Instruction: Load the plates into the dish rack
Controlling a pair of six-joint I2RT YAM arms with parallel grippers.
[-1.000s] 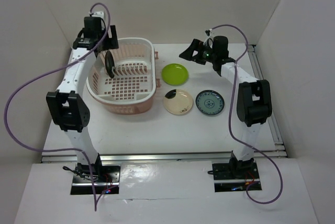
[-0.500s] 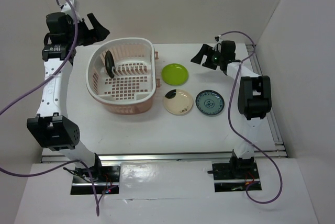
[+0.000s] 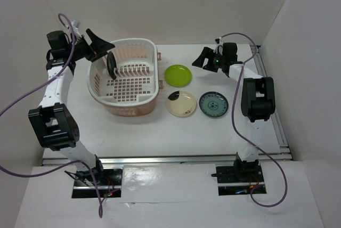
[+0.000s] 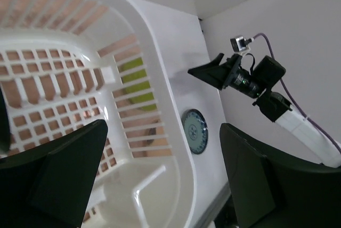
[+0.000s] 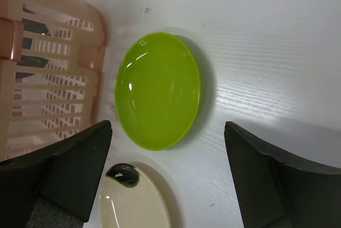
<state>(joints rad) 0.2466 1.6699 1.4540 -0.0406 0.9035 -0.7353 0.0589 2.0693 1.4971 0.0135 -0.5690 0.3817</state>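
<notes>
The pale pink dish rack (image 3: 131, 109) stands at the table's left. The glossy black plate (image 3: 111, 64) stands upright in its dividers. The lime green plate (image 3: 178, 75), the cream plate (image 3: 181, 103) and the blue-green patterned plate (image 3: 213, 103) lie flat to the right of the rack. My left gripper (image 3: 100, 47) is open and empty above the rack's back left rim (image 4: 176, 148). My right gripper (image 3: 203, 57) is open and empty, above and to the right of the lime green plate (image 5: 158, 89). The cream plate (image 5: 133, 201) shows at the bottom of the right wrist view.
White walls close in the table at the back and on both sides. A metal rail (image 3: 269, 87) runs along the right edge. The blue-green plate (image 4: 194, 131) and the right gripper (image 4: 224, 71) show beyond the rack in the left wrist view.
My left gripper has risen a little and turned near the black plate, which stays upright in the rack. My right gripper has shifted a little to the right.
</notes>
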